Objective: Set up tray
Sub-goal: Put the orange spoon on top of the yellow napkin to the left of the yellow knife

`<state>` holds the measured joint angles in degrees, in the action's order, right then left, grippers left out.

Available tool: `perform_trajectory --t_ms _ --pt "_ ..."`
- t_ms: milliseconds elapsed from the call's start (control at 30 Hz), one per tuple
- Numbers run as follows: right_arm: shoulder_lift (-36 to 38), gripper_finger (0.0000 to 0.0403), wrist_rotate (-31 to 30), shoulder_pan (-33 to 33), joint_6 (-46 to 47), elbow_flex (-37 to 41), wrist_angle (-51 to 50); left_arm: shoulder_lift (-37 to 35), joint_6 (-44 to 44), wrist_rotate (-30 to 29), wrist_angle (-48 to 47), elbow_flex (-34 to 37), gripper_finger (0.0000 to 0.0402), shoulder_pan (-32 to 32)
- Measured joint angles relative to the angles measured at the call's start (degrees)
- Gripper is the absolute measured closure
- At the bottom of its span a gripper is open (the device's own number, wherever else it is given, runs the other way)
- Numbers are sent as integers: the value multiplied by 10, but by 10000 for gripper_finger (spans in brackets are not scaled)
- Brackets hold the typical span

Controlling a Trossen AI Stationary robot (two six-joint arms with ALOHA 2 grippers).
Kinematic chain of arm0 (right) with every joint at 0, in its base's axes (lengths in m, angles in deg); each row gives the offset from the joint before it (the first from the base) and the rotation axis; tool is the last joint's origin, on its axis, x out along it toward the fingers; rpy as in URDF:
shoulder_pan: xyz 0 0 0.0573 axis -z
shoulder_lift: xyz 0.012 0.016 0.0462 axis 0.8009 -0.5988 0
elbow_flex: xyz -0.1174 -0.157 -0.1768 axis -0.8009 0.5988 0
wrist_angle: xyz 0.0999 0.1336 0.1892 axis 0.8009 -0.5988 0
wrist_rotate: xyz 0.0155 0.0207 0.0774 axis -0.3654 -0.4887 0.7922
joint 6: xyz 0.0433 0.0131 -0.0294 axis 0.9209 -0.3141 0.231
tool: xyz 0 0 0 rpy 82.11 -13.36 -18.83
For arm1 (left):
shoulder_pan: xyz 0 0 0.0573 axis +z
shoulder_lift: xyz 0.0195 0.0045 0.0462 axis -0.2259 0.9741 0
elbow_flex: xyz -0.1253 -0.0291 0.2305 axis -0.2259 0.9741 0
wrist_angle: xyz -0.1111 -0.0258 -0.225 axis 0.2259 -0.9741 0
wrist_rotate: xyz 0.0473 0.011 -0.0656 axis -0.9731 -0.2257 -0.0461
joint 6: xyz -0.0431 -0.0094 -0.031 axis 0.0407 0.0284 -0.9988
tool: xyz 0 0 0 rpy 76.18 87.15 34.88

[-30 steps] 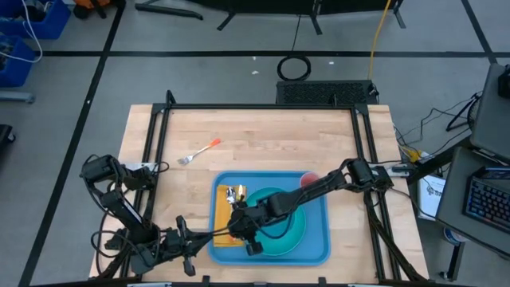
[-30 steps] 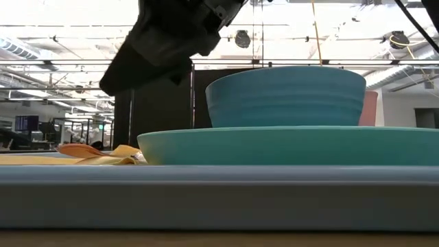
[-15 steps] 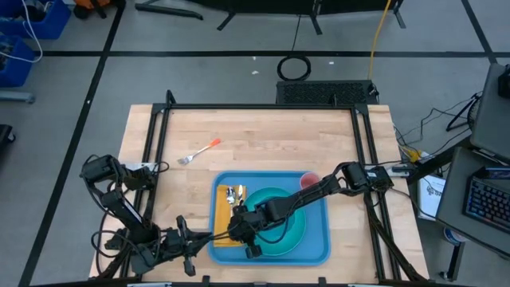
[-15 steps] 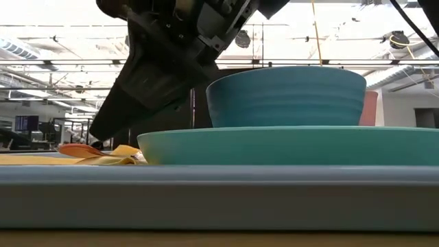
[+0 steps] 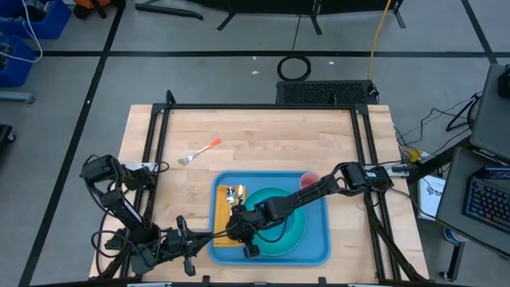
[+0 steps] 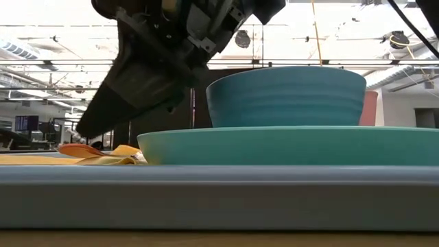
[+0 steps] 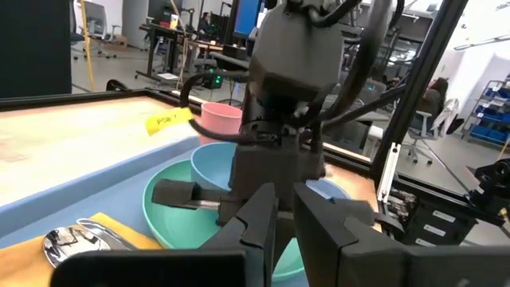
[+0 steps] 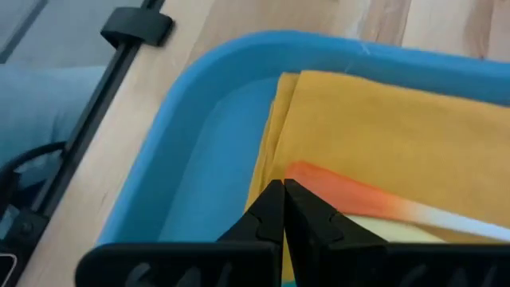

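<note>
The blue tray (image 5: 317, 209) sits near the table's near edge. On its left part lies a yellow napkin (image 5: 221, 214) with a spoon (image 5: 235, 193) and an orange-handled utensil (image 8: 343, 195) on it. A teal plate (image 6: 288, 145) carrying a blue bowl (image 6: 285, 96) rests in the tray, and a pink cup (image 5: 309, 180) stands at the tray's far right. My right gripper (image 8: 283, 190) is shut and hovers just above the napkin's (image 8: 398, 127) edge beside the orange handle. My left gripper (image 7: 285, 199) waits, slightly open, near the tray's (image 8: 199, 119) near-left corner.
A fork with an orange handle (image 5: 199, 151) lies on the bare wood beyond the tray's far-left side. Black frame rails run along the table's left and right edges. The right arm stretches across the plate (image 5: 291, 239) and bowl. Open wood lies toward the far edge.
My right gripper has come down toward the napkin and shifted slightly toward the table's left edge, fingers staying shut. The tray, plate, bowl and napkin have kept their places.
</note>
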<state>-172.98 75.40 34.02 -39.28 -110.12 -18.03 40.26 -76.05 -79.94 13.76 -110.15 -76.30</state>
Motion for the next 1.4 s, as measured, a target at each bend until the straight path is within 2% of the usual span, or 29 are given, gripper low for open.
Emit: perform_trajectory --t_ms 467,600,767,1067,1200,1333,1400 --pt "-8 403 1 5 6 0 12 0 0 1 0 0 353 0" --pt "-25 403 31 9 15 0 38 0 0 1 0 0 353 0" --pt "-31 403 27 9 10 0 48 0 0 2 -3 0 353 0" --pt "24 403 -32 3 -25 1 40 0 0 2 -3 0 353 0" --pt "54 403 -28 19 -25 1 38 0 -1 15 -3 0 353 0" --pt "71 403 23 52 2 0 36 0 -10 15 -3 0 353 1" --pt "76 403 23 59 -6 0 33 0 -24 15 -2 0 353 3"
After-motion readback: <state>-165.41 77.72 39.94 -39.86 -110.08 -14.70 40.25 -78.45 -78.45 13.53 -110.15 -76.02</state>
